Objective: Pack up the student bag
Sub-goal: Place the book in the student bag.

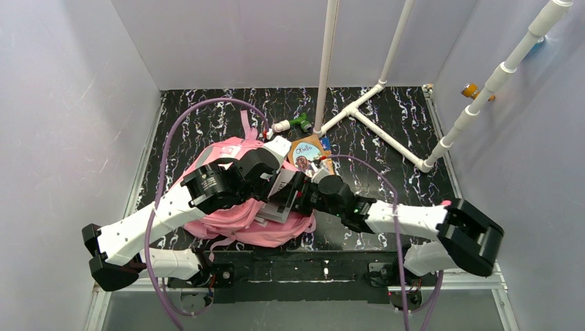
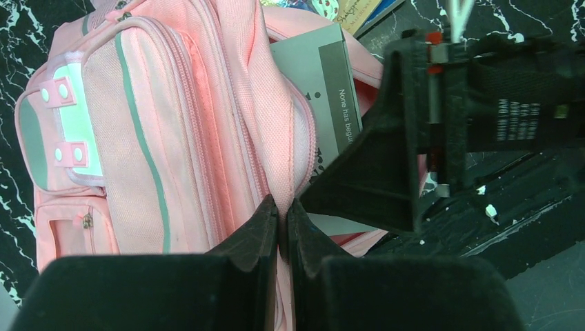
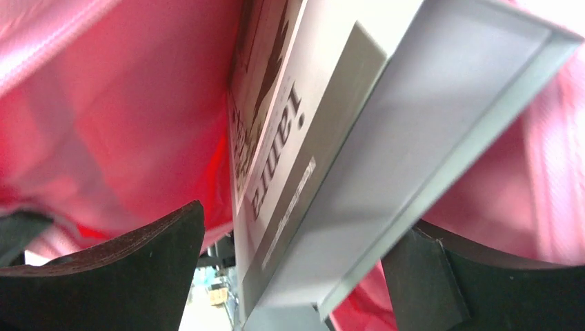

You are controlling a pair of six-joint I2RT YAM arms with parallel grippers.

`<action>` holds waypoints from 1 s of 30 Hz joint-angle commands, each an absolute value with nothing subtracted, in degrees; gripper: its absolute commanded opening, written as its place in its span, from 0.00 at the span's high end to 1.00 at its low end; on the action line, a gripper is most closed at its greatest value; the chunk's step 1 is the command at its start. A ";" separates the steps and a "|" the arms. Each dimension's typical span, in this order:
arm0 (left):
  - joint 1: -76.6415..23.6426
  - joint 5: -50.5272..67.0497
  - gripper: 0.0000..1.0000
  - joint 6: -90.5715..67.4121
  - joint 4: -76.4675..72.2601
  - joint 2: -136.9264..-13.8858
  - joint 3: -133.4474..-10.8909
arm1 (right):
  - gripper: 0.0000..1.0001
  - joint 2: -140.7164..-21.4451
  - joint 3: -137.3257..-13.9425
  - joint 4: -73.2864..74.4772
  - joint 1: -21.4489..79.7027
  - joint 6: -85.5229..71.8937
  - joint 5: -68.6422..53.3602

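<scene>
My left pincer (image 2: 281, 207) is clamped on the student bag (image 2: 172, 117) — fabric edge by the zip. My right pincer (image 3: 303, 224) stands wide open — grey book (image 3: 393, 138) between its jaws, at twelve o'clock.

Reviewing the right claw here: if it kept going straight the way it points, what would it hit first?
Most likely the grey book, which sits between the open jaws of the right claw. The pink fabric of the student bag lies beyond it, though depth is hard to judge.
</scene>
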State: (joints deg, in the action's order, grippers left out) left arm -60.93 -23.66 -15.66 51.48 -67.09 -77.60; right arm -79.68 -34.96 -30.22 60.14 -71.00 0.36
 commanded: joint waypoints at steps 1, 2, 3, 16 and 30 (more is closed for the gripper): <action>-61.19 -24.29 1.00 -15.64 46.96 -65.40 -78.26 | 0.02 -70.55 -32.64 -18.99 60.14 -63.90 1.42; -61.17 -24.27 1.00 -15.38 47.04 -65.47 -78.37 | 0.02 -68.98 -32.59 -16.47 60.12 -63.37 1.32; -61.22 -24.15 1.00 -15.30 47.03 -65.51 -78.50 | 0.02 -67.30 -32.41 -13.61 60.07 -62.67 1.44; -61.17 -21.82 1.00 -15.90 47.12 -66.09 -78.24 | 0.37 -65.13 -30.55 -15.02 57.58 -61.49 0.57; -61.17 -18.06 1.00 -17.38 44.18 -68.73 -77.92 | 0.69 -87.55 -38.46 -38.77 59.77 -65.36 -12.16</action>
State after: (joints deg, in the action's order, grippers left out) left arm -60.93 -19.40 -16.45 49.95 -68.95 -77.25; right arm -82.28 -35.73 -26.96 59.13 -63.13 -9.37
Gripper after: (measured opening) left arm 0.037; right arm 0.322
